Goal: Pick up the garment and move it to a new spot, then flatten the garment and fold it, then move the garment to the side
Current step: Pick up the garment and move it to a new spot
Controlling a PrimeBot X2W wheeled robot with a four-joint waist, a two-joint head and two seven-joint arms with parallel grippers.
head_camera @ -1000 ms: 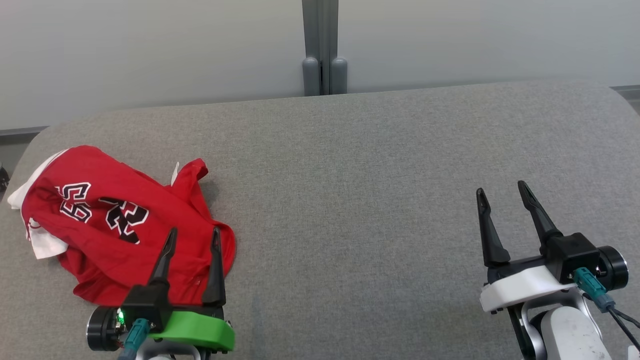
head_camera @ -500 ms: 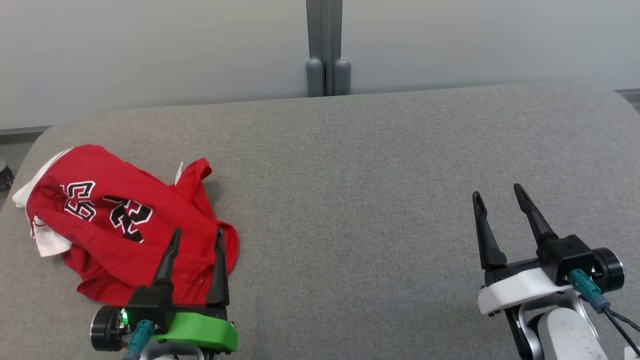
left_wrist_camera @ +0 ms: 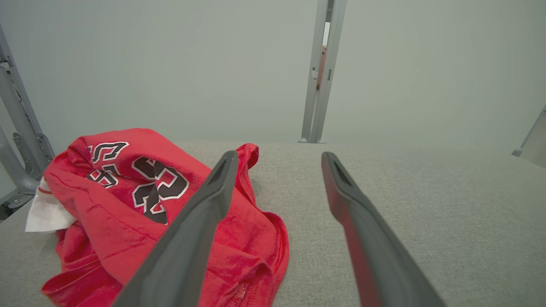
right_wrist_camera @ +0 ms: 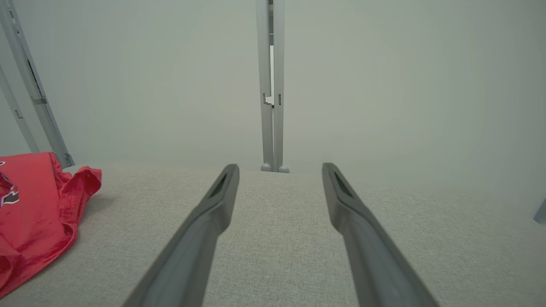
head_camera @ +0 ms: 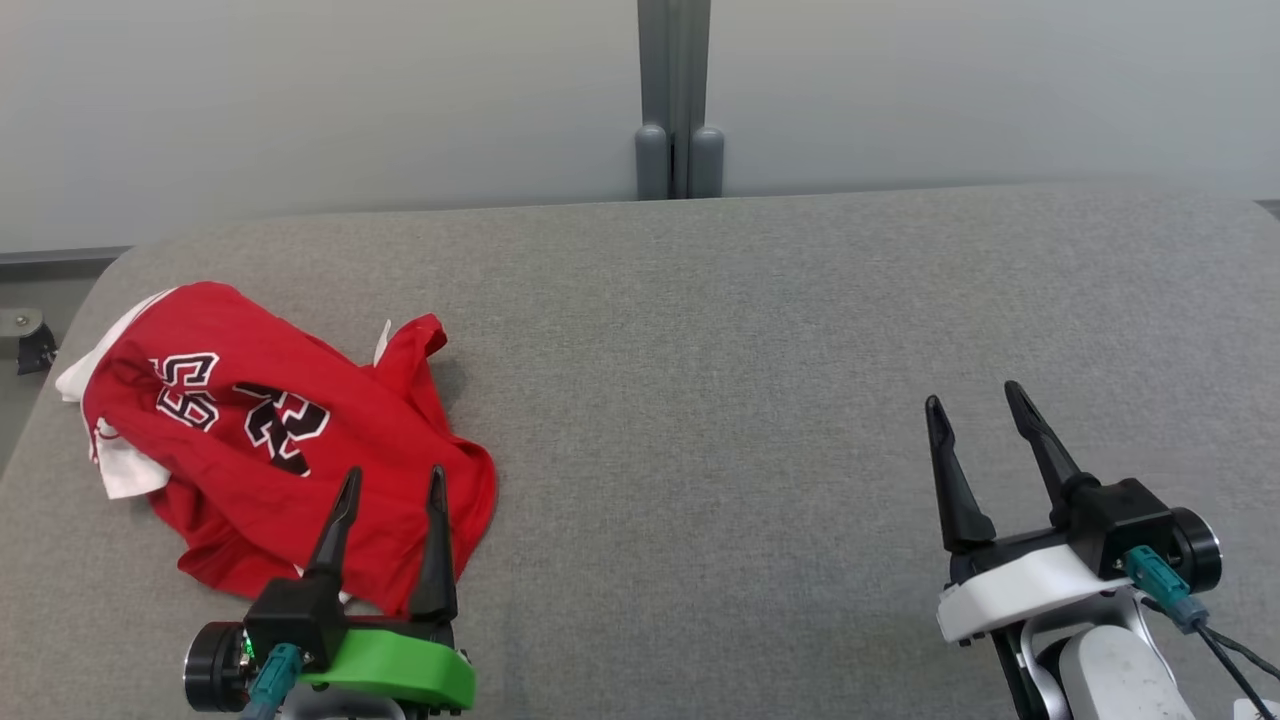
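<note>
Quick progress report: basically nothing's ticked off yet. The garment point(head_camera: 290, 450) is a red jersey with black-and-white numbers point(head_camera: 285, 432) on it and some white fabric point(head_camera: 125, 472) poking out at its far-left edge. It sits in a crumpled heap on the left part of the grey tabletop point(head_camera: 720, 380), close to the left edge. It's bunched up and lapped over itself, not flat and not neatly folded. So by my reckoning even the first step, the pick-up, isn't done.

My left gripper point(head_camera: 394, 472) is at the near edge of the heap, with both fingers point(head_camera: 335, 525) spread apart and nothing between them. In the head view the fingertips overlap the red cloth. From my left wrist view one finger lies over the jersey and the other over bare grey tabletop. The tips don't touch the cloth but hover above it. My right gripper point(head_camera: 973, 393) is way over on the right side, well apart from the jersey. Its fingers are also wide and empty, over bare tabletop.

What's left: grab it, carry it to a new spot (loads of open room in the middle and on the right), spread it flat, fold it, then shift it to the side. So, the whole list. I'd guess the left arm goes first, since it's right there.
</note>
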